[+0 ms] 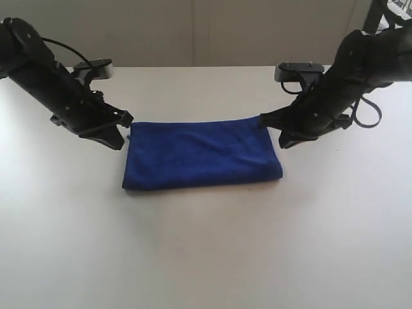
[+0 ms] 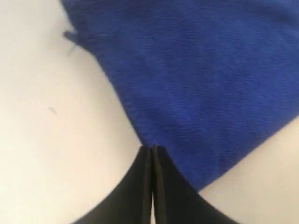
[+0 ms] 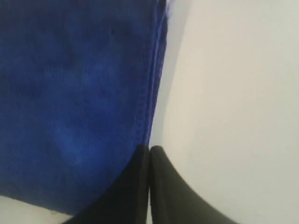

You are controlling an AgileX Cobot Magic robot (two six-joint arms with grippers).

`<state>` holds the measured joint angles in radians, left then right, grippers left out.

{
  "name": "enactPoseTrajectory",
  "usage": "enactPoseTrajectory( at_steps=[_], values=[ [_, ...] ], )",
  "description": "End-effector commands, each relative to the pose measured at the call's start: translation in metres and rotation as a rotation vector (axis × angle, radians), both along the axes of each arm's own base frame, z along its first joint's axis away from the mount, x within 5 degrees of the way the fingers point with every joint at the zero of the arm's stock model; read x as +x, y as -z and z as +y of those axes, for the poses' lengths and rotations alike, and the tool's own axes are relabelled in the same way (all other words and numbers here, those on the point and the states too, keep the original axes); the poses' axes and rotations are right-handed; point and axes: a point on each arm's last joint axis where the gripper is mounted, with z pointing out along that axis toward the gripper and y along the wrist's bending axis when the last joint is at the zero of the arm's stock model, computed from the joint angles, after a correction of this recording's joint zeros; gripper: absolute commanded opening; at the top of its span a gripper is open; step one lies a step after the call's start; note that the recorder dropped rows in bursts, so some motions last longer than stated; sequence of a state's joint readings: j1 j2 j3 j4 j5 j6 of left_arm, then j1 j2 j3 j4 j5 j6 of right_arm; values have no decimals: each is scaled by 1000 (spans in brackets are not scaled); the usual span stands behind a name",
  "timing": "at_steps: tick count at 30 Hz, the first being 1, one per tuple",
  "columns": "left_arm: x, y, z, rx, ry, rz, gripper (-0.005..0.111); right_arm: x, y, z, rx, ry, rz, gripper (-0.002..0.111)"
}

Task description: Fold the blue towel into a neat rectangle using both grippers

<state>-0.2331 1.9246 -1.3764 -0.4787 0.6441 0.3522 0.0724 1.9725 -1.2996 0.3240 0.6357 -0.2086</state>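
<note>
The blue towel [image 1: 203, 154] lies flat in the middle of the white table [image 1: 206, 257] as a wide rectangle, its long sides running left to right, with the near edge fairly straight. In the right wrist view its right-hand edge shows stacked layers of hem, so it looks folded over at least once. The left gripper [image 1: 120, 141] stands low at the towel's left short edge, toward the far corner, and the right gripper [image 1: 282, 140] mirrors it at the right short edge. Both pairs of jaws are pressed together, with the tips hovering a few centimetres above the cloth's border. Neither wrist view shows clearly whether a sliver of fabric is pinched between them. The step in hand appears to be either the finish of a fold or the start of another one, with both arms placed at the ends. If a further fold is wanted, the next move would call for opening the jaws, taking matching corners at the same moment, and carrying them evenly across. An uneven lift would likely skew the layers.
</note>
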Motion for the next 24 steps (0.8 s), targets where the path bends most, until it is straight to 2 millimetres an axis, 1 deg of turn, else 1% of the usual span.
enactPoseTrajectory(
  at_steps=[1, 6, 9, 12, 16, 20, 24],
  values=[
    [6, 14, 9, 7, -70, 37, 0, -10, 11, 4, -9, 16, 21, 0],
    [17, 29, 10, 15, -136, -3, 0, -14, 17, 2, -24, 42, 34, 0],
    [20, 38, 10, 19, -159, 12, 0, -16, 20, 1, -29, 43, 37, 0],
    [22, 44, 7, -3, -172, 35, 0, -16, 21, 1, -33, 46, 27, 0],
    [24, 50, 4, -41, -193, 51, 0, -16, 27, 0, -38, 44, 38, 0],
    [25, 51, 2, -69, -207, 57, 0, -16, 43, 1, -38, 45, 89, 0],
    [28, 49, -2, -128, -199, 19, 0, -21, 43, 5, -30, 28, 136, 0]
  ],
)
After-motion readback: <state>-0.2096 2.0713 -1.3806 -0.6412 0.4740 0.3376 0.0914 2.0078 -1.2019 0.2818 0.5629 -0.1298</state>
